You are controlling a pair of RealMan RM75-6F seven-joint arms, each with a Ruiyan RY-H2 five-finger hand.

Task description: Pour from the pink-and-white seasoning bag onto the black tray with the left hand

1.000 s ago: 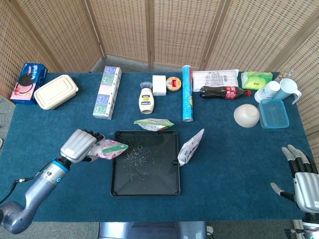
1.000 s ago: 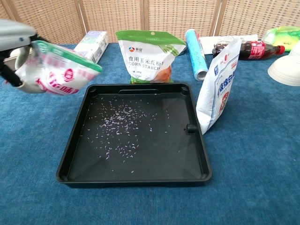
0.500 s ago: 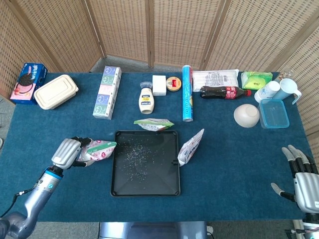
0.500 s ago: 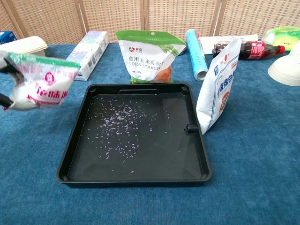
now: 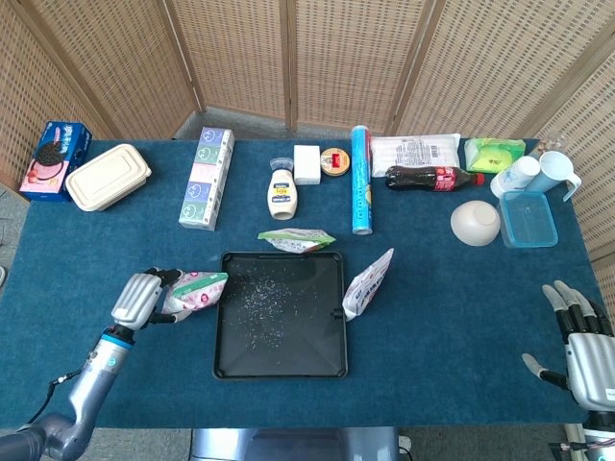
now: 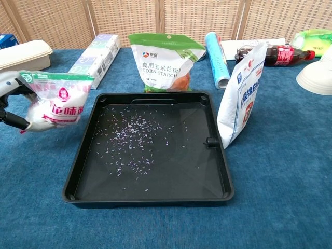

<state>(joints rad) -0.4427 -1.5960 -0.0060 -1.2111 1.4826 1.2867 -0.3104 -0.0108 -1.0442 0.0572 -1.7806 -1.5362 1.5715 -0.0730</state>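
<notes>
Pink-and-white bag (image 6: 54,101) gripped in left hand (image 5: 135,300), fingers wrapped round its back and lower side. Held near upright, green-edged top uppermost, at ten o'clock of tray (image 5: 281,363), just outside the left rim. Hard to tell whether resting on the blue cloth or lifted clear of it. Pale grains (image 6: 132,137) scattered over the tray floor, thickest toward eleven o'clock, so probably some pouring done.

Risks from here, as a guess:
- Spilling onto the cloth if tipped at this spot, with the mouth outside the rim and not over the tray.
- Slipping or folding of the soft film in the grip, dumping too much at once.
- Nudging the tray's left rim with the hand on the way in and sliding the tray into the white pouch (image 6: 241,96) leaning on its three o'clock edge.

Count, left to right:
- one cookie box (image 5: 54,159)
- one lunch box (image 5: 108,177)
- one held bag
- one tray
- one corn-starch bag (image 6: 166,62) at twelve o'clock of the tray
- one white pouch
- one cola bottle (image 5: 434,178)
- one bowl (image 5: 476,222)

Right hand (image 5: 581,351) far off at four o'clock, fingers spread, holding nothing.
</notes>
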